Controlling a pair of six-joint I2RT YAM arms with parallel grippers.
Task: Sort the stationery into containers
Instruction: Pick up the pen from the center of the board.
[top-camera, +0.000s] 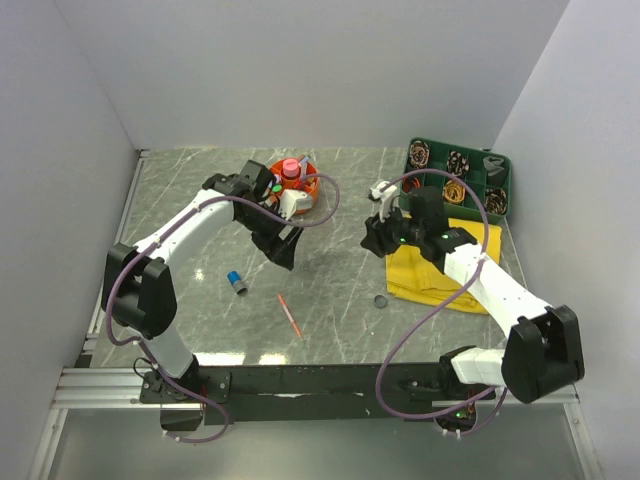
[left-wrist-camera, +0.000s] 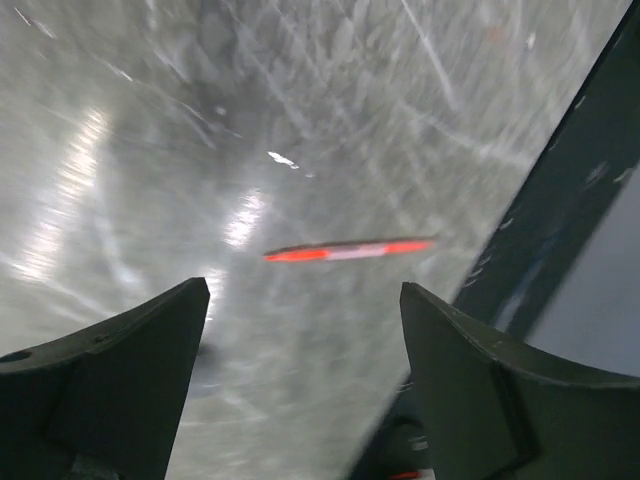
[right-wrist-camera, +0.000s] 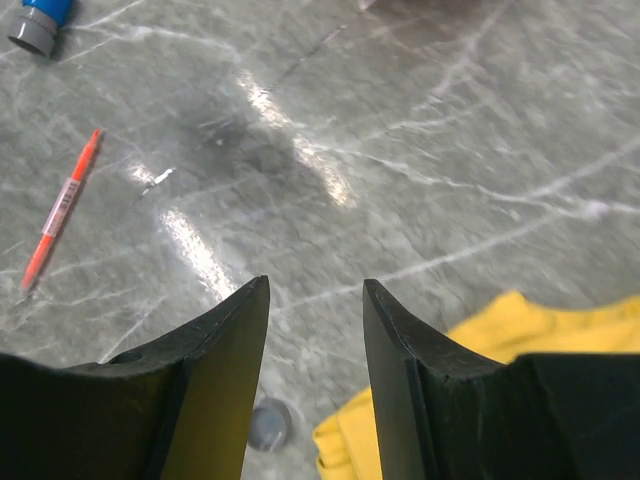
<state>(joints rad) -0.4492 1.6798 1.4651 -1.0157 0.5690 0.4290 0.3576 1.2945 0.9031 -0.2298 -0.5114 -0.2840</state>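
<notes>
So: nothing gripped, three pieces loose on the table (top-camera: 200, 200).
Wide-open left gripper (top-camera: 280, 245) (left-wrist-camera: 300, 300) faces the red pen (top-camera: 290, 315) (left-wrist-camera: 350, 249) near the middle of the near edge. The pen is thin and flat on slick stone, so it will likely skid or roll out of a pinch. The right gripper (top-camera: 378, 240) (right-wrist-camera: 315, 290), jaws apart and empty, is over the dark disc (top-camera: 381, 300) (right-wrist-camera: 268, 425) just beside the yellow cloth (top-camera: 440, 275) (right-wrist-camera: 520, 330): snag risk. The blue cap (top-camera: 236, 282) (right-wrist-camera: 40, 22) lies further left. The orange organiser (top-camera: 318, 195), mid far edge, holds a pink tube (top-camera: 290, 168). The green tray (top-camera: 505, 160), far right corner, holds dark coiled bits I can't identify.
</notes>
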